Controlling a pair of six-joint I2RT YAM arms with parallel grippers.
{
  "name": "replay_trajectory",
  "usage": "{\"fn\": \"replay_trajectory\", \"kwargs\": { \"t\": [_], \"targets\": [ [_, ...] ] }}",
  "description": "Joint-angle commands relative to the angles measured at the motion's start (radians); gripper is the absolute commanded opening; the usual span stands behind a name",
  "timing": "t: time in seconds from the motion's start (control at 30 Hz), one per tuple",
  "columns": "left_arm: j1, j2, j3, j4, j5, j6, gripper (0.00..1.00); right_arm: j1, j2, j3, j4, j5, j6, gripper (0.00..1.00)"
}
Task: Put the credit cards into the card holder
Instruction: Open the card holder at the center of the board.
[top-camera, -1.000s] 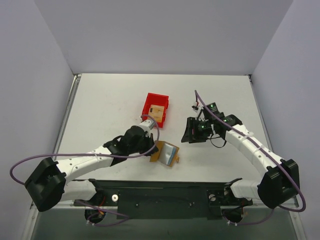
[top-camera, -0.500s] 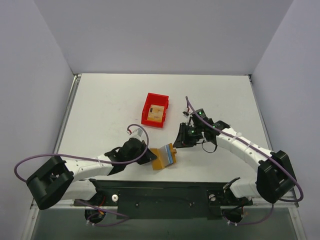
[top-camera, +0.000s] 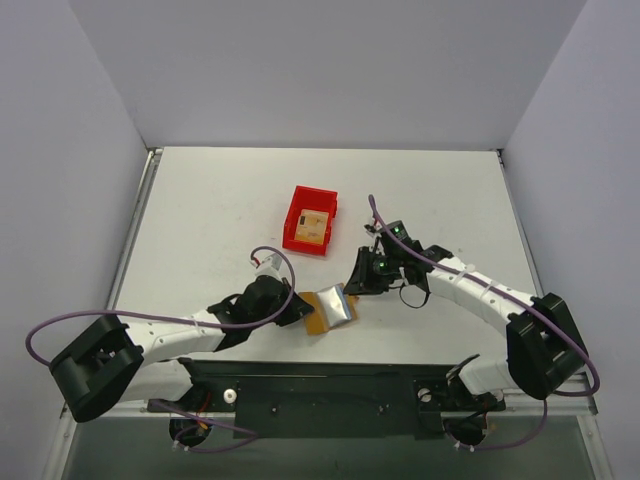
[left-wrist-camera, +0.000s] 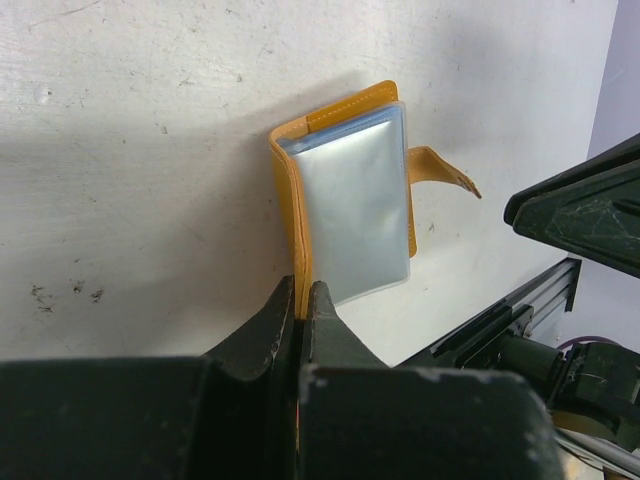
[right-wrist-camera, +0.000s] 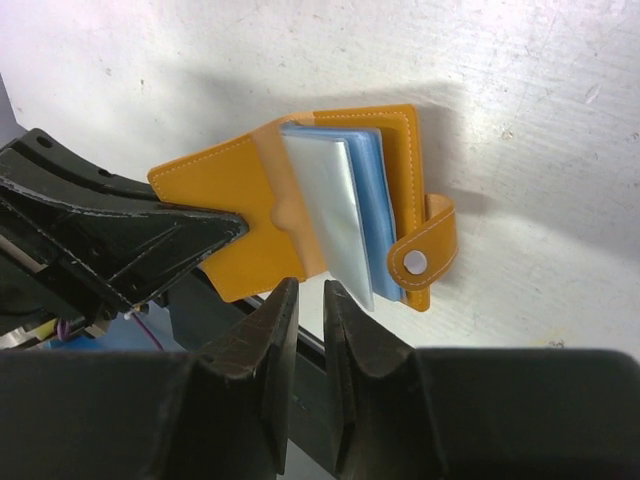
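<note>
The card holder (top-camera: 332, 306) lies open near the table's front edge, an orange wallet with clear and light blue sleeves (right-wrist-camera: 345, 215) and a snap tab (right-wrist-camera: 428, 256). My left gripper (top-camera: 299, 312) is shut on the edge of its orange cover (left-wrist-camera: 300, 240), seen in the left wrist view (left-wrist-camera: 303, 296). My right gripper (top-camera: 354, 285) hovers at the holder's right side. Its jaws (right-wrist-camera: 312, 290) stand a narrow gap apart with nothing between them, just short of the holder's near edge. One tan credit card (top-camera: 313, 224) lies in the red bin.
The red plastic bin (top-camera: 298, 214) stands behind the holder, mid-table. The black mounting rail (top-camera: 330, 385) runs along the front edge just below the holder. Grey walls close in the table on three sides.
My right gripper has moved left and forward to the card holder, and its jaws have narrowed from partly open. The left gripper drew the holder slightly toward the front edge, keeping its grip.
</note>
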Motion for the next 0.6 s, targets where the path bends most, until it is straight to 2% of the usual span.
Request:
{"fn": "replay_trajectory", "kwargs": {
  "t": [0.0, 0.2, 0.57],
  "targets": [
    [-0.003, 0.005, 0.042, 0.032, -0.012, 0.026, 0.0, 0.005, 0.02, -0.002, 0.045, -0.033, -0.005, 0.12],
    [-0.003, 0.032, 0.053, 0.043, 0.004, 0.048, 0.0, 0.005, 0.092, -0.024, 0.1, -0.078, 0.012, 0.08],
    [-0.003, 0.045, 0.048, 0.055, 0.008, 0.057, 0.0, 0.022, 0.149, -0.007, 0.059, -0.013, -0.023, 0.05]
  ]
}}
